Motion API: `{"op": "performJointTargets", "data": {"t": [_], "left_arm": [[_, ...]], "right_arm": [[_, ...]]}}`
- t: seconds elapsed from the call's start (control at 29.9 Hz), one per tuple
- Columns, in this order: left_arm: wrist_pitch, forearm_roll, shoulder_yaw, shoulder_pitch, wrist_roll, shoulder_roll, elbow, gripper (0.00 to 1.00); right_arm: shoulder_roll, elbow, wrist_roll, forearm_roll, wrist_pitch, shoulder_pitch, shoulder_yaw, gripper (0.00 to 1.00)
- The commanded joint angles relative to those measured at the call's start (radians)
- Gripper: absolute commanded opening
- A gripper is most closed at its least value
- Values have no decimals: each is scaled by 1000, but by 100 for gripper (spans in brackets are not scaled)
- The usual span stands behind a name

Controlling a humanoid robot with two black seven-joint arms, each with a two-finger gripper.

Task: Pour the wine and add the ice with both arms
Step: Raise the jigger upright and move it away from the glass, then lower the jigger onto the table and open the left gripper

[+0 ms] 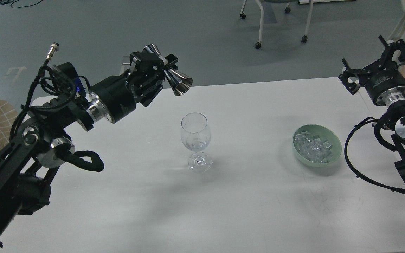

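Presently my left gripper (160, 72) clamps a tilted steel jigger (174, 79) above-left of the wine glass (195, 135); right gripper (374, 61) apparently spread, well right of it.

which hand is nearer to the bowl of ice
The right. The right hand hangs open above the table's far right edge, up and right of the green bowl of ice. The left hand, gripping a steel jigger, is a little left of the wine glass.

Wine glass (195, 140) upright mid-table (223, 211), bowl (334, 138) at its 3 o'clock, well apart, ice (313, 147) in bowl, jigger (170, 72) above at glass's 11 o'clock, chairs (280, 17) at 12 o'clock beyond table.
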Motion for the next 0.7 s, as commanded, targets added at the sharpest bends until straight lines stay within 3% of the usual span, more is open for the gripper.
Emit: {"op": "performJointTargets", "data": {"t": [0.0,0.07,0.23,0.67], "left_arm": [[10,-130,-59,28,4,-3,6,13],[34,-222,-88,43,4,-9,11,13],[197,-446,-151,91,6,-11,21,15],[229,-667,-350,235,4,-108,152,15]], "right_arm": [[2,0,0,0,0,0,0,100],[2,0,0,-1,0,-1,0,100],[-1,0,0,-1,0,-8,0,100],[-1,4,0,-1,-7,-28,0,100]]}}
